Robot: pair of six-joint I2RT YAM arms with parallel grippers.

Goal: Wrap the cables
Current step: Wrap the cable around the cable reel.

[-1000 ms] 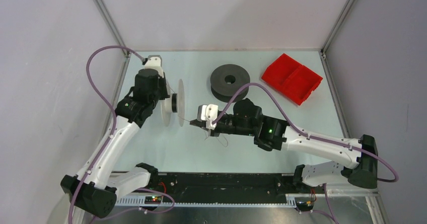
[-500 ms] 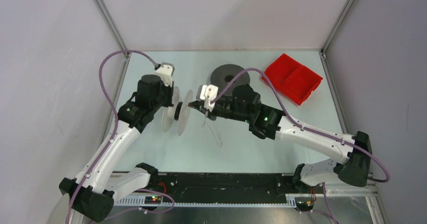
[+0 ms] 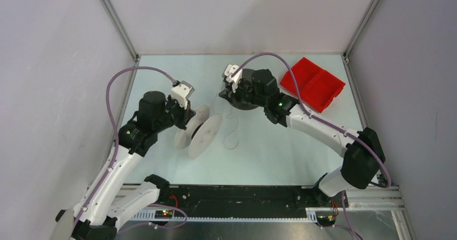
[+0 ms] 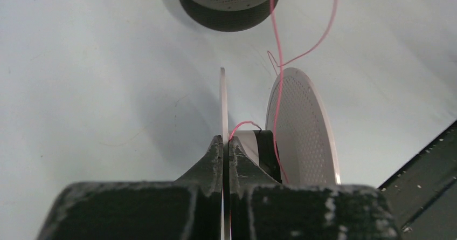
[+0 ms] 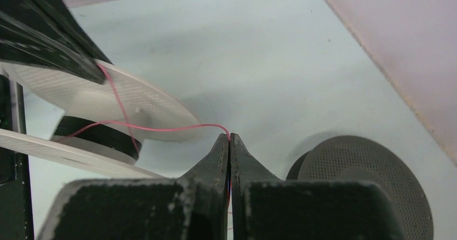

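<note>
table [image 3: 280, 159]: same setup, red bin [image 3: 312, 83] sitting far right, nobody's touched it
right arm [image 3: 318, 127]: swung from mid-table to the far side in the last second, now over the dark grey spool [image 5: 372, 180]
white spool [image 3: 205, 135]: left of centre, still on edge like a second ago
filament [image 5: 161, 128]: runs from the white spool's hub to the right fingers, loose tail lying on the table
left gripper [image 4: 225, 148]: clamped tight on one flange of the white spool
right gripper [image 5: 230, 143]: pinched closed on the filament
so: looks like a turn getting pulled round the hub, not done imo
</note>
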